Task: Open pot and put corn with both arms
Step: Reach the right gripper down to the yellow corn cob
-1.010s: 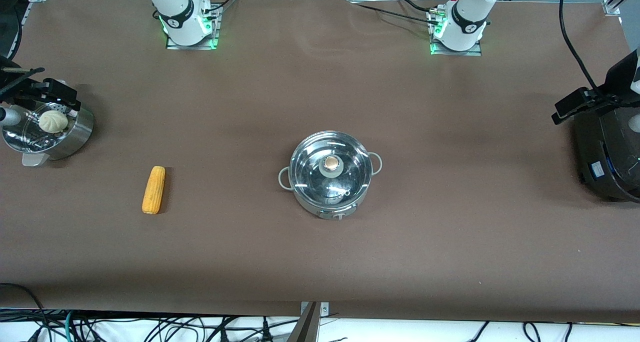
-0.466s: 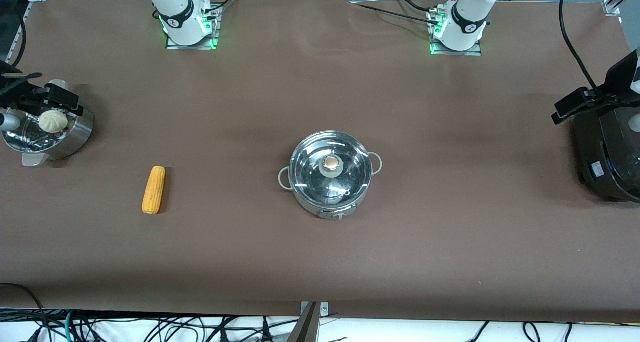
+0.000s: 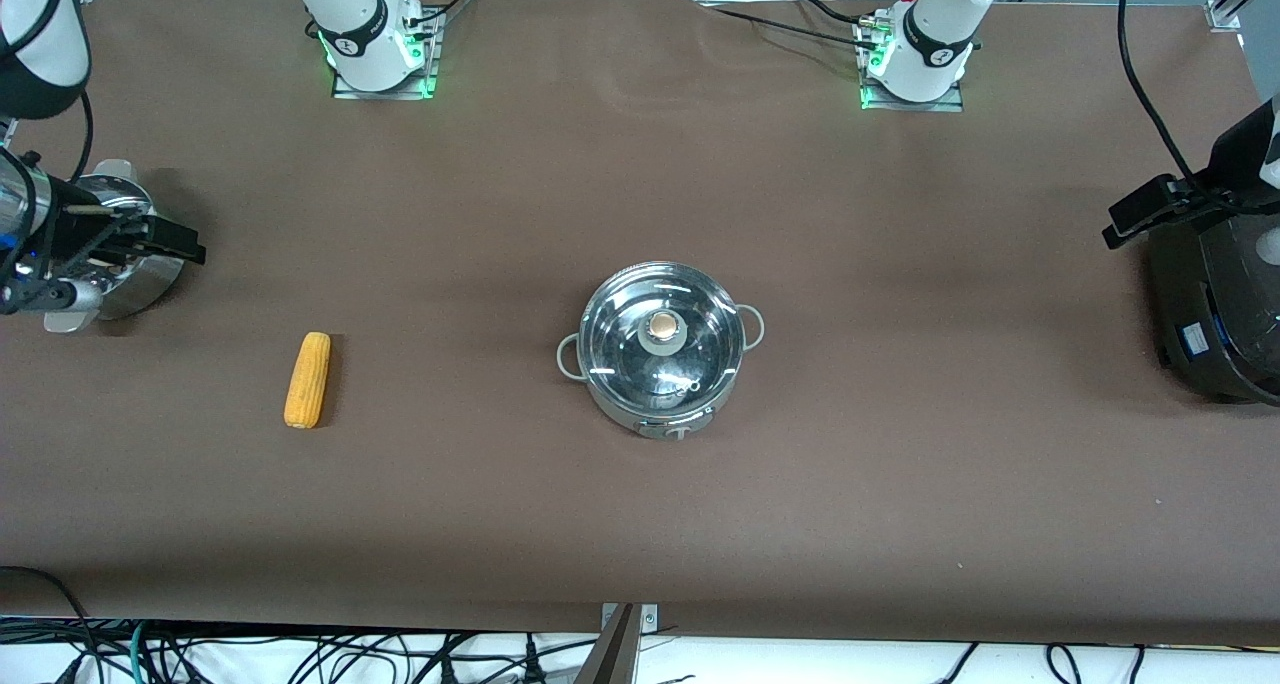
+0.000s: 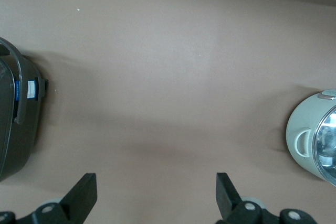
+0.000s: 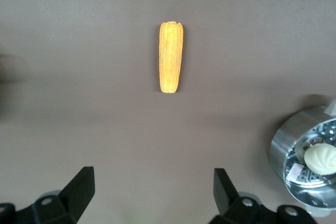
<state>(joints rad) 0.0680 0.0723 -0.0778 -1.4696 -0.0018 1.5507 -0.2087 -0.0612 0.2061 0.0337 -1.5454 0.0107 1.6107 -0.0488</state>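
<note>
The lidded pot (image 3: 661,349) sat mid-frame, the corn (image 3: 307,380) lower left; the right gripper (image 3: 165,242) at left edge and the left gripper (image 3: 1135,219) at right edge both gaped wide

Brown-covered table (image 3: 900,484), tangled cables (image 3: 300,654) along its camera-side edge.

High front camera faces the bases; both wrist cameras look down at the table (image 3: 640,524).

- A robotics lab, not a kitchen.
- Two arm bases (image 3: 375,44) bolted to a brown-covered desk (image 3: 640,524).
- Aluminium framing and loose cables (image 3: 300,654) around the desk's edges.
</note>
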